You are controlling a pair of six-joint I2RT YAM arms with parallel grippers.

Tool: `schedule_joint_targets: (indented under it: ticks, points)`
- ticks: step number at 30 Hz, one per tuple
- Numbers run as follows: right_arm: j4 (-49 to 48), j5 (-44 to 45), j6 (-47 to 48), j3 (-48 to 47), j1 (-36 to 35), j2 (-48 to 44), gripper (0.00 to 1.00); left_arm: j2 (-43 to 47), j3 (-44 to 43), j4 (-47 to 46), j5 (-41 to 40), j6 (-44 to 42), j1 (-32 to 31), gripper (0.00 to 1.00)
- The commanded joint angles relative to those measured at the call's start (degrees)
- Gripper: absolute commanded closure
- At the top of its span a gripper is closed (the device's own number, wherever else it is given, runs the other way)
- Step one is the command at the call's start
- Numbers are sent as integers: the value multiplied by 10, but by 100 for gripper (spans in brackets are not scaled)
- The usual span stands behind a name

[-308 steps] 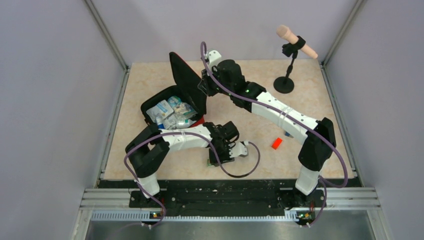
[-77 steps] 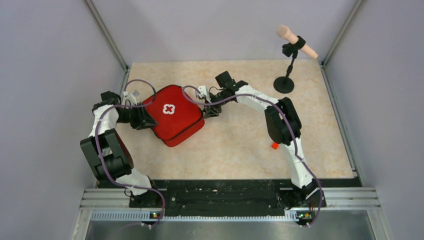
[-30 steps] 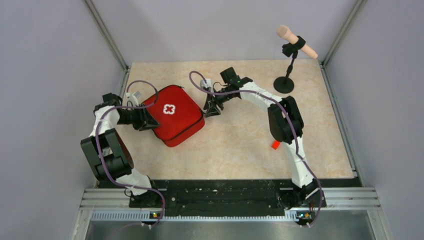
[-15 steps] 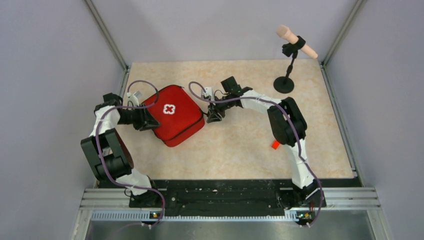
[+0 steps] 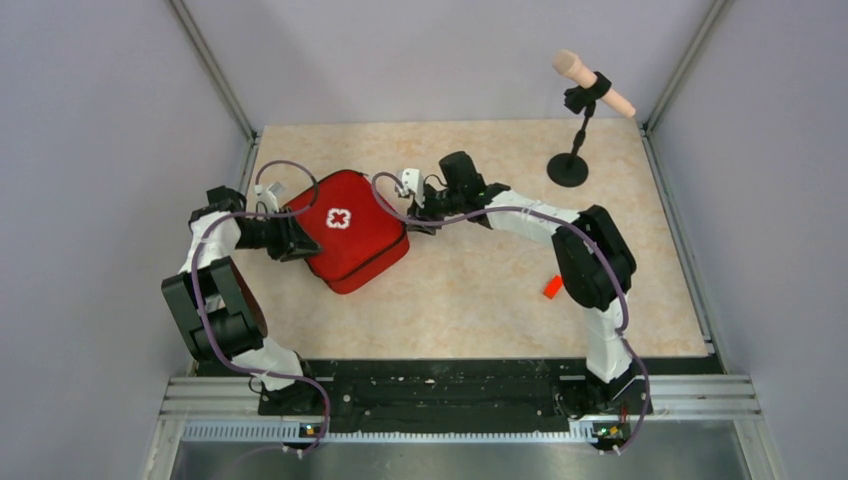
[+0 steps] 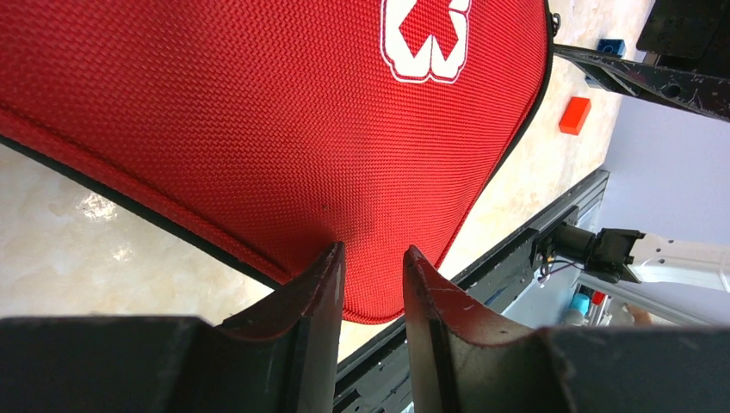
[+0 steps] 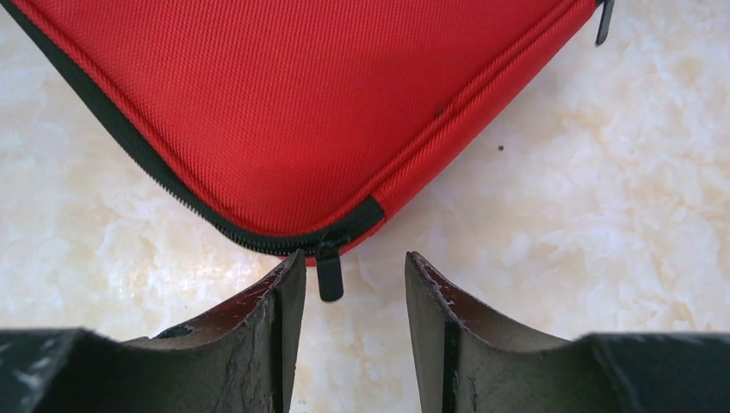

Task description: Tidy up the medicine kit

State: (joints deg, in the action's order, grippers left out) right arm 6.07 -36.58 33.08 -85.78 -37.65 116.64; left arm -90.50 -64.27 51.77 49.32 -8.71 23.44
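The medicine kit [image 5: 350, 230] lies closed on the table, red with a white cross on its lid. My left gripper [image 5: 293, 240] is at its left edge. In the left wrist view the gripper [image 6: 372, 254] is narrowly open, its tips pressing on the red lid [image 6: 258, 112]. My right gripper [image 5: 415, 215] is at the kit's right corner. In the right wrist view the gripper [image 7: 353, 258] is open and low over the table. The black zipper pull [image 7: 329, 277] hangs off the kit's corner [image 7: 284, 112] between the fingers, close to the left one.
A small red block [image 5: 552, 286] lies on the table right of centre; it also shows in the left wrist view [image 6: 574, 114]. A microphone stand [image 5: 568, 168] stands at the back right. A second zipper pull [image 7: 605, 21] lies at the kit's far edge.
Ten seconds ago the kit stood open with supplies inside; now it is closed. In the last second my right gripper dipped toward me, then came back to the kit's corner as its elbow swung right. The left arm held still.
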Motion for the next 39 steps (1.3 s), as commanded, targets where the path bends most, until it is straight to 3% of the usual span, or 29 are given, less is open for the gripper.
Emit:
schedule_joint_targets:
  ticks: [1,10,25,33,39]
  points:
    - [-28,57,22,8,-28,-31,55,1,4,5,21,-6,-5,64]
    - [1,122,69,4,-50,-23,54,4,4,7,28,-8,-6,64]
    - [70,68,106,-24,-52,0,50,-3,2,9,27,-8,-8,65]
    - [21,91,74,-26,-58,14,57,-5,3,9,27,-9,-9,65]
    - [5,107,70,-23,-58,-1,72,1,7,7,27,-11,-9,65]
